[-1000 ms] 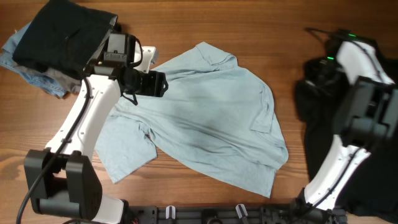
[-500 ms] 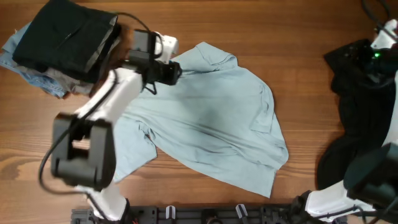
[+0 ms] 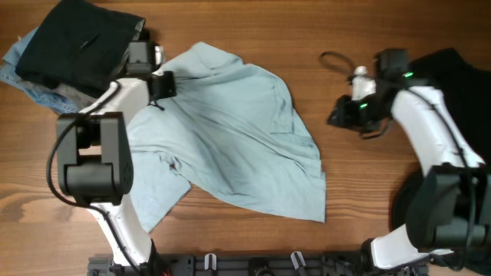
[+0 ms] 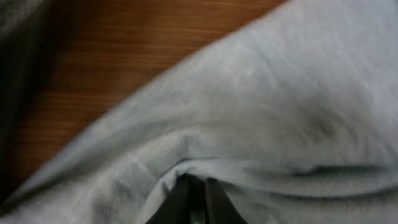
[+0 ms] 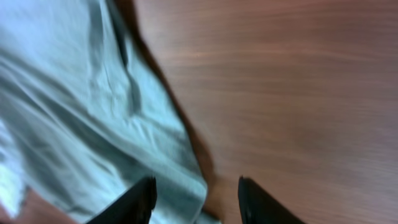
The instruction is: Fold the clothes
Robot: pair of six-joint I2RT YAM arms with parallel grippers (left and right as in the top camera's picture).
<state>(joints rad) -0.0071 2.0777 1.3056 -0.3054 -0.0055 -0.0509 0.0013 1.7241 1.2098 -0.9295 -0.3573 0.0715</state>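
Note:
A pale blue-grey T-shirt (image 3: 230,138) lies rumpled across the middle-left of the wooden table. My left gripper (image 3: 170,83) is at its upper-left edge, shut on a pinched fold of the cloth. In the left wrist view the black fingertips (image 4: 181,198) press together with the T-shirt (image 4: 261,106) bunched up around them. My right gripper (image 3: 336,117) hovers over bare wood to the right of the shirt. It stands open with nothing between its fingers (image 5: 144,194). The right wrist view shows the T-shirt's edge (image 5: 81,118) just left of the right gripper (image 5: 196,198).
A pile of dark clothes (image 3: 77,42) sits at the far left on top of blue cloth (image 3: 34,88). A black garment (image 3: 460,73) lies at the right edge. A thin cable (image 3: 334,57) loops behind my right arm. A black rail (image 3: 253,264) runs along the front edge.
My left gripper has shut on the shirt's upper edge and dragged it left and back; the whole shirt shifted left. My right arm swung in from the right, its jaws opening.

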